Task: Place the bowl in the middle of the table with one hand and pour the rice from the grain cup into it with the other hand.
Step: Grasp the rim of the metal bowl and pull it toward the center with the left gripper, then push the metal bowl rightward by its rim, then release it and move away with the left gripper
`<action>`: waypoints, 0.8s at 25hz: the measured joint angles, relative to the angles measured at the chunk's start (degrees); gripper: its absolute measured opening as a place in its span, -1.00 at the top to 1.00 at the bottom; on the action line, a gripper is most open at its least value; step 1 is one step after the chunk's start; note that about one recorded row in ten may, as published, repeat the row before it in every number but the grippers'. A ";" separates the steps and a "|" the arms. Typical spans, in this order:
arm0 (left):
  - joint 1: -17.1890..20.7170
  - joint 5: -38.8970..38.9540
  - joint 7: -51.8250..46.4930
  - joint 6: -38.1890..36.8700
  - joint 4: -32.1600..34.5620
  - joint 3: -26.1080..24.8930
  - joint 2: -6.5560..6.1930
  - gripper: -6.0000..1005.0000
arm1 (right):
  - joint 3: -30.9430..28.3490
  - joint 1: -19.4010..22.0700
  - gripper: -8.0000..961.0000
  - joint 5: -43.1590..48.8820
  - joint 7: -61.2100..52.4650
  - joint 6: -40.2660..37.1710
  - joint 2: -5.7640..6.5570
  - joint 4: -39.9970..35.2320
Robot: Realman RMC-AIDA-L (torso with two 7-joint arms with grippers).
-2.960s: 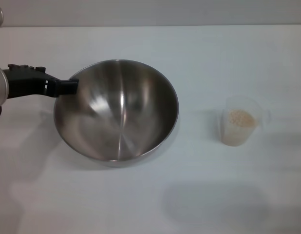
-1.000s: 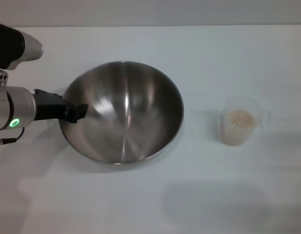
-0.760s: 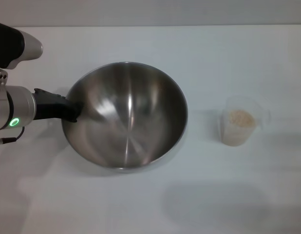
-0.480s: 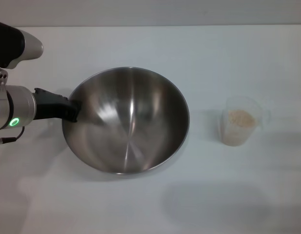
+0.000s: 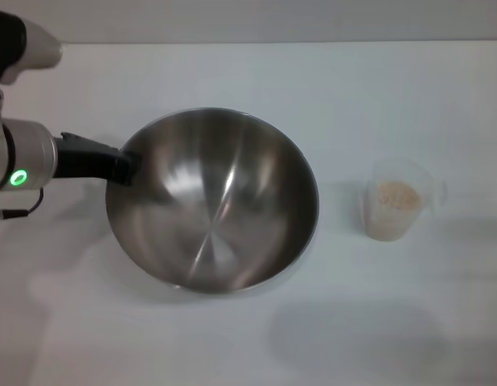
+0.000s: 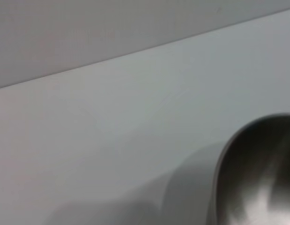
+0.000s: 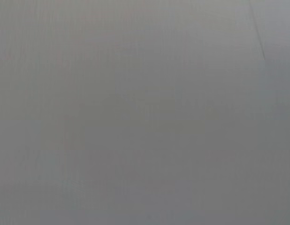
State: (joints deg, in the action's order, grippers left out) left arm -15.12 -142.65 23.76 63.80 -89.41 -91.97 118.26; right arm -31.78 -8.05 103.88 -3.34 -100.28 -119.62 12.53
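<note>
Left gripper [image 5: 124, 165] clamped on the near-left rim of the bowl [image 5: 212, 201], black fingers [image 5: 112, 167] reaching in from the left edge of the head view, a green light glowing on the wrist behind them. Bowl tilted, rim side at the gripper raised, far side from the gripper lower toward the table [image 5: 256, 72]. Extends rightward from the fingertips across the middle of the table. Empty inside, only bright reflections on the steel.

Compared with three seconds ago: bowl shifted right and a little toward the robot, right edge now closer to the grain cup [image 5: 397, 205]; arm pushed farther into view, more of the silver wrist showing. Compared with half a second ago: bowl slightly farther right and lower in the head view, tilt a bit stronger, wrist a little higher.

Grain cup standing upright well to the right of the gripper, beyond the bowl, apart from the bowl's rim, unmoved across all frames. Rice [image 5: 396, 195] inside it, a pale heap filling the lower part.

Left wrist view: a curved slice of the bowl [image 6: 257, 178] at one corner, white table [image 6: 112, 117] beyond. Right gripper not visible in any view; right wrist view shows only plain grey.
</note>
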 joint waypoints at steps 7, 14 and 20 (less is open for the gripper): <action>-3.31 3.18 2.02 3.85 2.01 -3.88 -0.10 0.89 | 0.05 -0.07 -0.74 0.00 0.00 -0.01 0.00 0.04; -8.40 8.84 6.63 6.61 8.43 -7.14 0.09 0.91 | 0.05 -0.24 -0.74 0.00 0.00 -0.01 0.00 0.18; -12.11 10.07 6.93 4.31 12.85 -6.60 0.22 0.87 | 0.05 -0.24 -0.74 0.00 0.00 0.00 0.00 0.22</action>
State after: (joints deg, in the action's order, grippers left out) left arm -27.23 -132.58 30.69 68.11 -76.56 -98.57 118.47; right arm -31.72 -8.29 103.88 -3.34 -100.28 -119.62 12.75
